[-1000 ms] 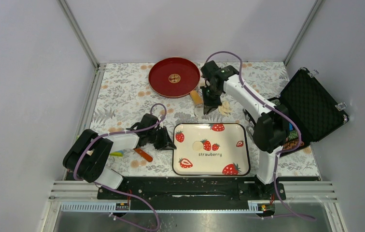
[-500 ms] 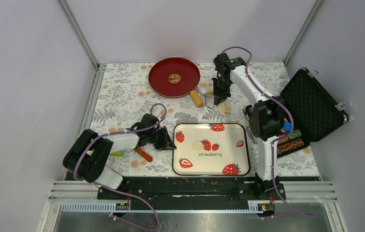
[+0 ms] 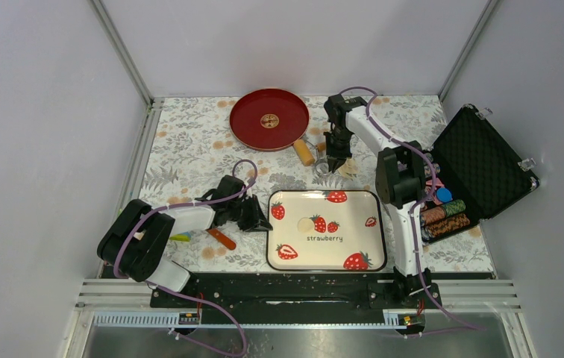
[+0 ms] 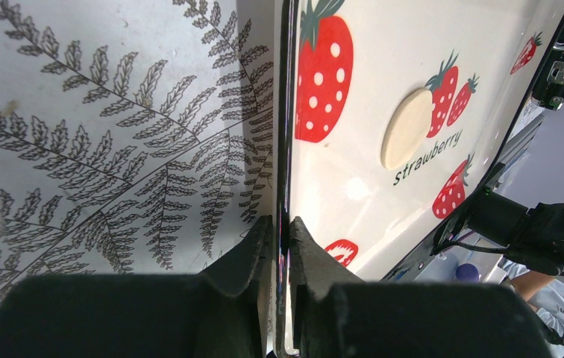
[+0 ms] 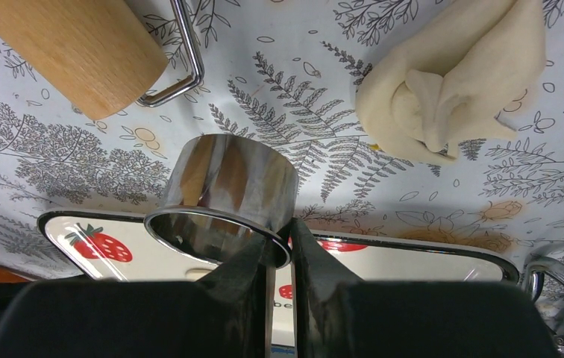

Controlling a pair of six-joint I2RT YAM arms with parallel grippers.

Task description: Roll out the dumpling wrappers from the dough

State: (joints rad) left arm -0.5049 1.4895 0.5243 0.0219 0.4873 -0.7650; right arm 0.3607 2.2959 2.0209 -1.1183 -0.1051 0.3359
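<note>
From above, your right claw [image 3: 333, 165] has shifted right toward the dough [image 3: 349, 168]; one wrapper [image 3: 306, 224] lies on the tray [image 3: 350, 212]. Your left claw [image 4: 281, 224] pinches its left rim, jaws nearly closed. The right grips the cutter [image 5: 227, 186] by its wall, and setting it down looks next.

Shiny polished metal cutter [image 5: 227, 179]; matt wood pin [image 5: 63, 45]; v. glossy, smooth tray [image 4: 361, 194]; matt, creased dough [image 5: 450, 82].

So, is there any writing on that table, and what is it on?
"strawberry": on the cream rectangular tray printed with red strawberries.
The gold emblem in the middle of the round red plate: too small to read.
Nothing else legible.
</note>
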